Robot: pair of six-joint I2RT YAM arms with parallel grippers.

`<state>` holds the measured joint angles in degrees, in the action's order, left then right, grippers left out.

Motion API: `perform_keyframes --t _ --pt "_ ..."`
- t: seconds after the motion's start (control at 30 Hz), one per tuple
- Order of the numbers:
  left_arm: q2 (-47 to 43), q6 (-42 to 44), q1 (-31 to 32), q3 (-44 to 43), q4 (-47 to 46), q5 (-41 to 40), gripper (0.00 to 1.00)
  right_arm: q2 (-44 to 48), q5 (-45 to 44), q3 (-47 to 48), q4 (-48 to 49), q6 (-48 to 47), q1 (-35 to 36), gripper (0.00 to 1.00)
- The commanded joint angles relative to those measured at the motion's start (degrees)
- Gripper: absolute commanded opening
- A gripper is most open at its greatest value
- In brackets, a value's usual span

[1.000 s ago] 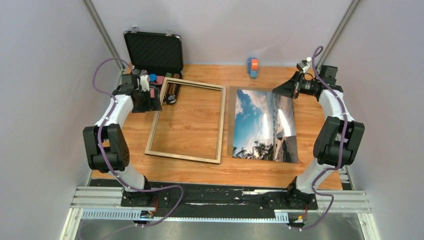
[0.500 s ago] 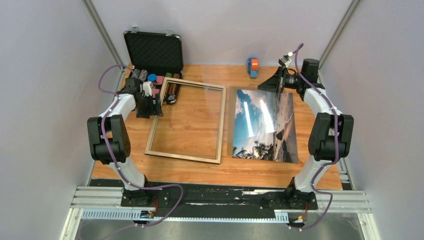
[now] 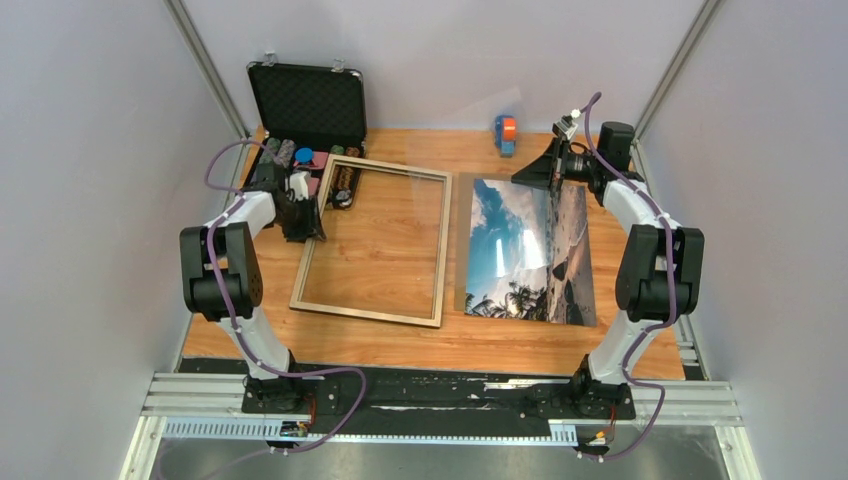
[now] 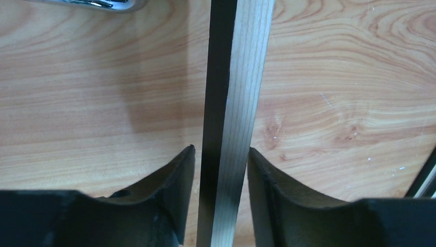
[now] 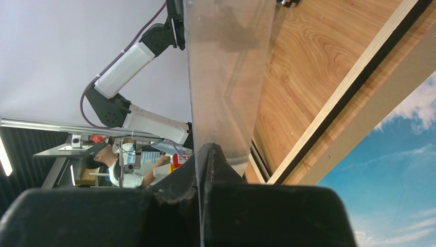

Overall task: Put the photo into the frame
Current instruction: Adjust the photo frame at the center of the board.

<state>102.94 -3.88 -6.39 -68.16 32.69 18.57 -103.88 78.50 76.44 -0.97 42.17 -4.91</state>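
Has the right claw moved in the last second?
Yes. The right claw, shut on the clear pane, shifted left along the photo's far edge, nearer the blue-and-orange item at the back.

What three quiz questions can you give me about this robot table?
1. True or false: the photo already lies inside the frame.
2. What do the right jaws hold? A the photo, B the clear pane, C the frame.
3. Fill in: the left jaws straddle the frame's ___ edge.
Key: 1 false, it lies beside the frame; 2 B; 3 left.
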Motion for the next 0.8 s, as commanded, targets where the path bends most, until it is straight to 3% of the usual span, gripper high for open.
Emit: perform_keyframes --t 0.0,0.27,0.5,0.77 --pt "-0.3 -1.6 -0.1 1.2 -2.4 0.9 0.48 1.3 0.2 -0.2 2.6 1.1 0.2 0.0" --pt "-1.6 -3.2 -0.2 3.3 -4.0 1.3 0.3 1.7 -0.1 -0.5 2.3 0.6 0.2 0.0" --pt "-0.7 -4.5 -0.1 4.4 -5.8 6.4 0.0 1.9 -0.7 -0.9 1.2 -0.6 0.2 0.0" --pt "-0.2 -4.3 -0.1 6.5 -8.5 12.7 0.0 2.3 -0.5 -2.2 1.4 -0.6 0.5 0.0"
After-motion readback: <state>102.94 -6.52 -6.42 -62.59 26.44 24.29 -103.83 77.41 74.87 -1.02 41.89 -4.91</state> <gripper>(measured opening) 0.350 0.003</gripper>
